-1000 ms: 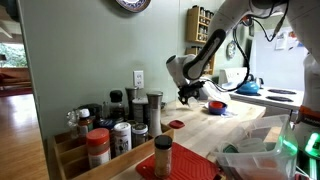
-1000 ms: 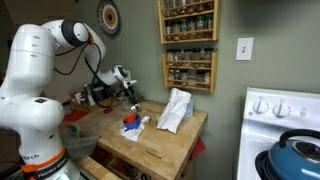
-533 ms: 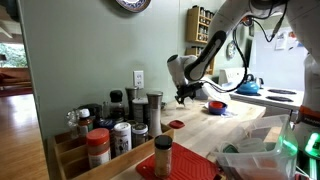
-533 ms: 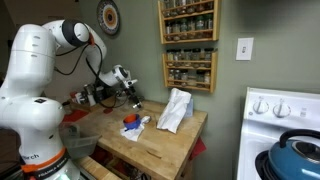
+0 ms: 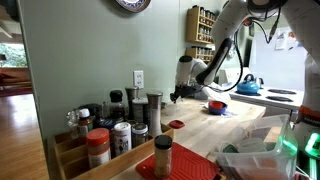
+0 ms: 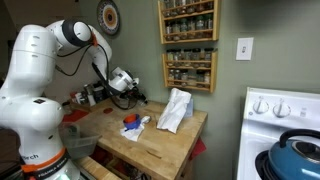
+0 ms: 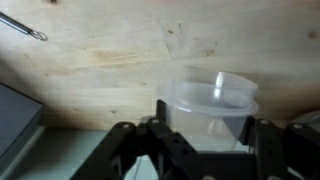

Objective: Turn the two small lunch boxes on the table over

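A small clear plastic lunch box (image 7: pixel 215 100) fills the lower middle of the wrist view, and my gripper (image 7: pixel 212 126) is shut on it, one black finger on each side wall. Beneath it lies the pale wooden table (image 7: pixel 100 60). In both exterior views the gripper (image 5: pixel 178 92) (image 6: pixel 135 97) hangs just above the table (image 5: pixel 245 125) (image 6: pixel 160 148) near the wall; the clear box is too faint to pick out there. A small red and blue container (image 5: pixel 215 105) (image 6: pixel 130 122) rests on the table beside the gripper.
Spice jars in a wooden rack (image 5: pixel 110 135) crowd the near end. A white crumpled bag (image 6: pixel 175 110) stands mid-table under a wall spice shelf (image 6: pixel 188 45). A stove with a blue kettle (image 6: pixel 297 152) adjoins the table. A wire utensil (image 7: pixel 22 25) lies nearby.
The wrist has swung and turned toward the wall with the clear box still gripped; the gripper has shifted sideways at the same height. The jaws have not moved.
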